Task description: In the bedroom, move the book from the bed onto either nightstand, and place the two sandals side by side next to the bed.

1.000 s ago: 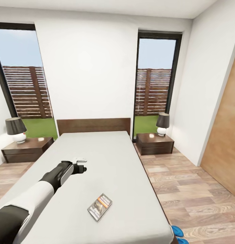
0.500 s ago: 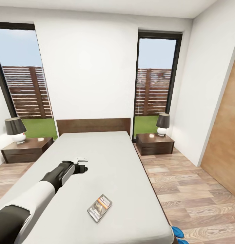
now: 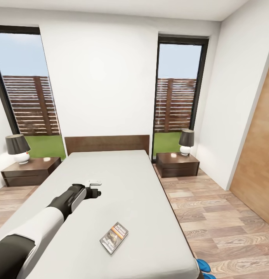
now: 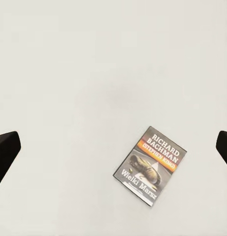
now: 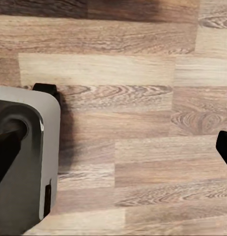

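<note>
The book lies flat on the bed's light-grey mattress, near its foot end. My left gripper hovers over the mattress middle, farther up the bed than the book and to its left. In the left wrist view the gripper is open, its dark fingertips far apart, with the book below and nothing between them. The blue sandals peek out on the floor at the bed's near right corner. My right gripper hangs open over the wood floor.
A dark nightstand with a lamp stands left of the headboard, and another nightstand with a lamp stands at its right. A wooden door panel lines the right wall. My grey base sits beside the right gripper.
My left gripper has edged slightly to the right over the mattress. The book and sandals have not moved.
</note>
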Tool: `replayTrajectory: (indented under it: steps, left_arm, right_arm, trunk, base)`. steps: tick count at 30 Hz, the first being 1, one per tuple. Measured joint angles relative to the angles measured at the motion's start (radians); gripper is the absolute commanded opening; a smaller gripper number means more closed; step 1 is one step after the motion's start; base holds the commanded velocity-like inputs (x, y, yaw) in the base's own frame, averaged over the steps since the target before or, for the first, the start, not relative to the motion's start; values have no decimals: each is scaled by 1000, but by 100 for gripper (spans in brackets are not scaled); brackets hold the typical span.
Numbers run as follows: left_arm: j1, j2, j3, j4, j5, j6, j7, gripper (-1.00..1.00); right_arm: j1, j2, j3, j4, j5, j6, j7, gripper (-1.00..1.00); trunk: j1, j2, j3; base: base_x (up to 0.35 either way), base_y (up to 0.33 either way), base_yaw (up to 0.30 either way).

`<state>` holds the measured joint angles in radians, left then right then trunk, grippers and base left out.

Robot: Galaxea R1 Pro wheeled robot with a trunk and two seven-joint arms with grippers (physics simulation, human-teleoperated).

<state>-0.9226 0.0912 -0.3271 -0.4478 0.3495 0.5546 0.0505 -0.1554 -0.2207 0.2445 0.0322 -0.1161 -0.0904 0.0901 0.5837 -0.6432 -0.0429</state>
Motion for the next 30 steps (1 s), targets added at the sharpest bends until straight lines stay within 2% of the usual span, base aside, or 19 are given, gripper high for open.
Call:
replayTrajectory:
  steps: [6, 7, 10, 30]
  left_arm:
    - [0, -2, 0, 0, 0, 0, -1, 100]
    - [0, -4, 0, 0, 0, 0, -1, 100]
    - [0, -5, -1, 0, 0, 0, -2, 100]
    - [0, -7, -1, 0, 0, 0, -2, 100]
  right_arm:
    - [60, 3, -3, 1, -3, 0, -1, 100]
    - [98, 5, -4, 1, -4, 0, -1, 100]
    - [125, 8, -6, 1, -4, 0, -2, 100]
    - [149, 10, -8, 1, -4, 0, -6, 100]
  trunk:
    - [0, 0, 0]
    - [0, 0, 0]
    - [0, 0, 0]
    - [0, 0, 0]
  base:
    - [0, 0, 0]
    - [0, 0, 0]
    - [0, 0, 0]
    - [0, 0, -2]
